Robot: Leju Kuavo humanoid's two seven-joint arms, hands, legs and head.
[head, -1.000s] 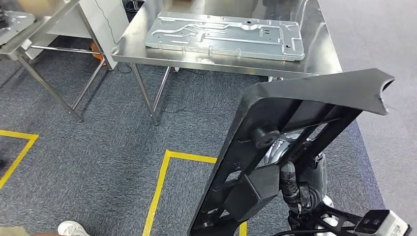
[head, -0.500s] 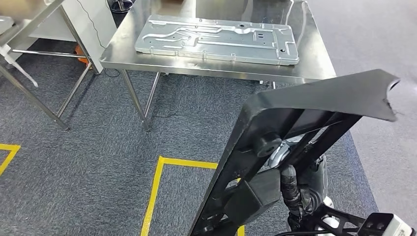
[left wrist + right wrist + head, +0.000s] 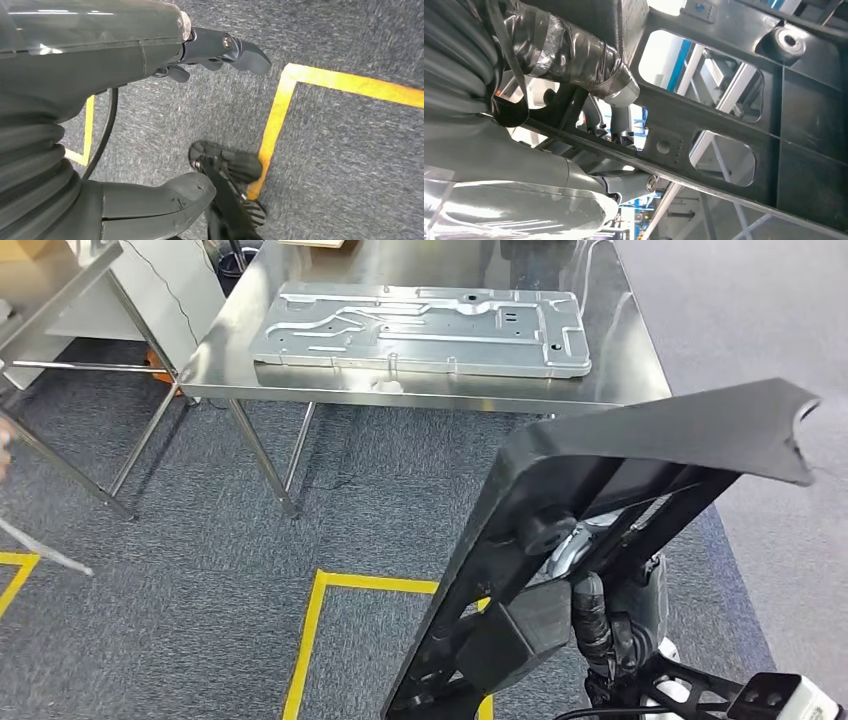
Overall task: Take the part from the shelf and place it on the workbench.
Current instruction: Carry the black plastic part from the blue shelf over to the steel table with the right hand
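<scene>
Part (image 3: 600, 490): large black plastic frame, ribbed, with cut-out windows, tilted upright. Right hand (image 3: 589, 100) grips it; taped thumb (image 3: 574, 55) on one face of a rib, darker fingers (image 3: 621, 125) on the other. Head view adds the steel workbench (image 3: 620, 370) beyond, carrying a metal panel (image 3: 420, 328). Left hand (image 3: 150, 100) holds nothing, fingers apart over carpet.

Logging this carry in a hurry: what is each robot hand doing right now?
Left robot hand: open, holding nothing, hanging over the carpet.
Right robot hand: holding the black frame part.
</scene>
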